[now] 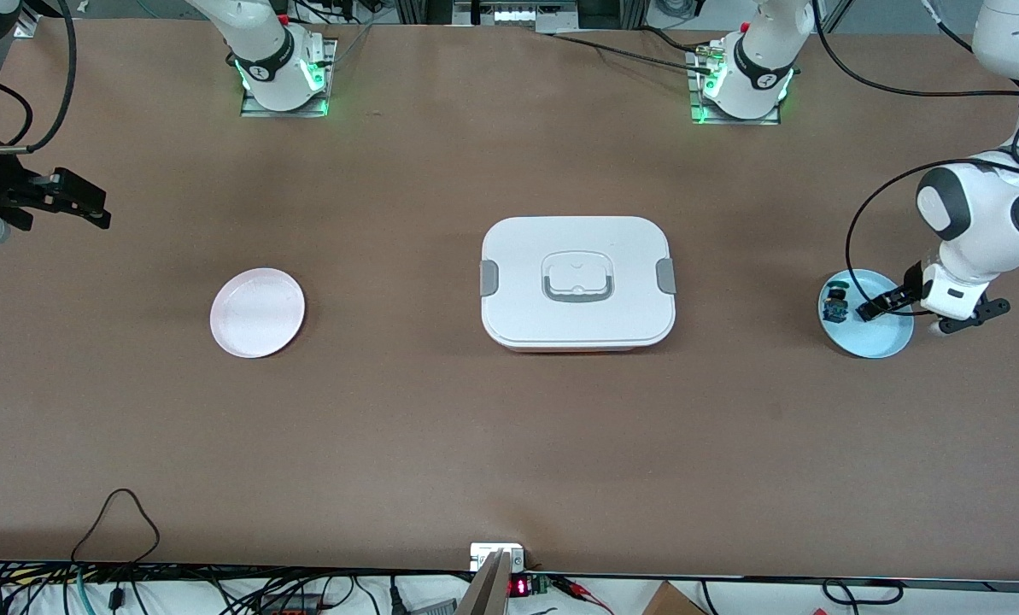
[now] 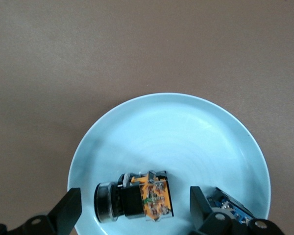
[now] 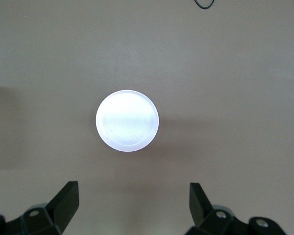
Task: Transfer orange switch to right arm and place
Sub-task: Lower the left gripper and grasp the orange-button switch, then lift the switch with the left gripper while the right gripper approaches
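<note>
both jaws spread: left gripper (image 1: pixel 881 305) over blue plate (image 1: pixel 889 342) w/ orange switch (image 2: pixel 134 201); right gripper (image 1: pixel 82 205) waits over brown table (image 1: pixel 407 427).

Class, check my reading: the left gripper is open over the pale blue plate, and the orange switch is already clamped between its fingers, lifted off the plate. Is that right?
Not quite. The left gripper is open over the pale blue plate, but the orange switch is not clamped or lifted: it lies on the plate between the spread fingers, as the left wrist view shows.

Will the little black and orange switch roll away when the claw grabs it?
Maybe: the tiny black cylindrical orange switch lies sideways on the smooth light blue plate, though its boxy orange end probably stops rolling. It looks stiff. The open left claw straddles it.
</note>
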{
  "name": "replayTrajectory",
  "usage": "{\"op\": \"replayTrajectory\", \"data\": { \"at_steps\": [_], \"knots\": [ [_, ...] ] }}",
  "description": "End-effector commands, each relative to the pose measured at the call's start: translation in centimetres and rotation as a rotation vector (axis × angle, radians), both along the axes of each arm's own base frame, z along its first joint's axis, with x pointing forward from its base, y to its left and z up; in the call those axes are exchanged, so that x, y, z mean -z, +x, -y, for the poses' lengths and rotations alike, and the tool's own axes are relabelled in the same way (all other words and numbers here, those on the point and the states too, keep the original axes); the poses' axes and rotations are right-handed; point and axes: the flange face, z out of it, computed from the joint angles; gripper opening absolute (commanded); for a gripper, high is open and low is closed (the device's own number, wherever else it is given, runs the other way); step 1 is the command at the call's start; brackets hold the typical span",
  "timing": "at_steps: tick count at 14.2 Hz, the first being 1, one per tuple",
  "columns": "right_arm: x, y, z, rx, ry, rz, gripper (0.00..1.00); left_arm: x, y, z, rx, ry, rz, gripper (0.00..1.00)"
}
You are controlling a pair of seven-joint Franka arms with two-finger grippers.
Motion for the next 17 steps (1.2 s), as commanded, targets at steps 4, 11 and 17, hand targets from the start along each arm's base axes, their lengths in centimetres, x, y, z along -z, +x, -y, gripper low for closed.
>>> {"op": "replayTrajectory", "data": {
  "at_steps": [4,11,17],
  "knots": [
    [-0.4,0.0,-0.2,-0.002,-0.010,0.007,1.00,2.2,-0.6,-0.7,0.007,-0.001,-0.012,0.97],
    [-0.3,0.1,-0.2,-0.004,-0.010,0.007,1.00,2.8,-0.7,-0.5,0.002,-0.007,-0.023,0.65],
    [-0.2,0.0,-1.3,-0.022,-0.005,0.004,1.00,0.6,0.0,-0.3,0.029,0.001,-0.006,0.40]
  ]
}}
